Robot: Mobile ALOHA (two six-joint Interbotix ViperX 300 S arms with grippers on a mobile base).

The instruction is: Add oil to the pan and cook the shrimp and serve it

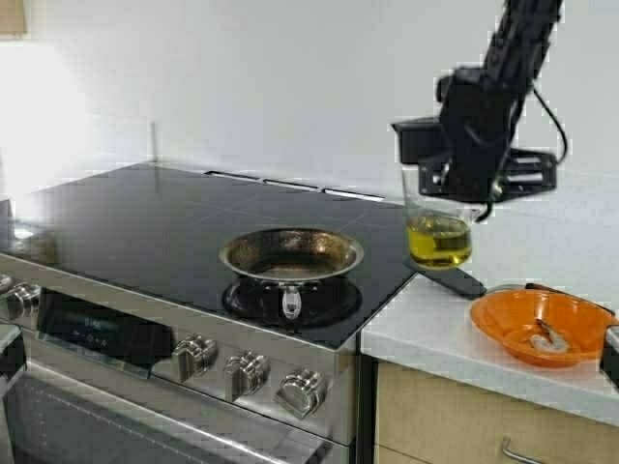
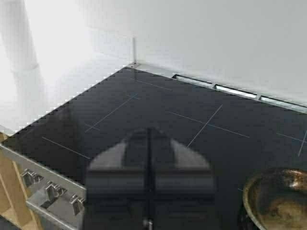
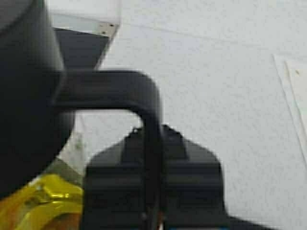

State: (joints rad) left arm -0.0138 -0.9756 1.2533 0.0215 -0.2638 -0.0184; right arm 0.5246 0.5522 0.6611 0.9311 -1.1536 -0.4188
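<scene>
Right gripper [image 3: 152, 211] clamped on black handle [image 3: 144, 110] of oil jug [image 1: 437, 217] right of pan [image 1: 291, 255] — glass, sloshing liquid, likely heavy — handle is the sound hold.

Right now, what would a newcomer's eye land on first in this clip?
Most striking is the right gripper shut on the black handle of the glass jug, with yellow-green oil in its bottom, at the counter's edge beside the stove. Next, the empty browned pan sits on the black cooktop, and the shrimp lies in the orange bowl on the counter. The left gripper is held shut in front of the stove.
</scene>
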